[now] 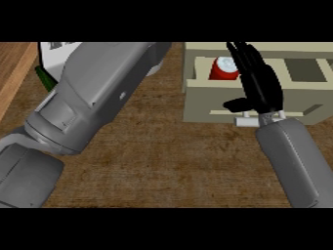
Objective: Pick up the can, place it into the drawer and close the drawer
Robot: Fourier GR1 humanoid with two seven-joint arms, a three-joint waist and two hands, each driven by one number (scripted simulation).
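Wooden counter (161, 161), red can (223, 69) in open drawer (197, 88), right hand (259, 83) above

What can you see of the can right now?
The can is red with a pale, silvery top and looks like metal. It stands upright inside the open drawer, in its left compartment. The right robot hand reaches over the drawer just to its right and hides the can's right edge; whether they touch is unclear.

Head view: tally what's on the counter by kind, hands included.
Red can: 1, inside the drawer
Beige drawer: 1, open
White object with a green edge, mostly hidden behind the left forearm: 1
Hands showing: 1, the right hand, over the drawer beside the can; the left hand is not in view
Total: 4
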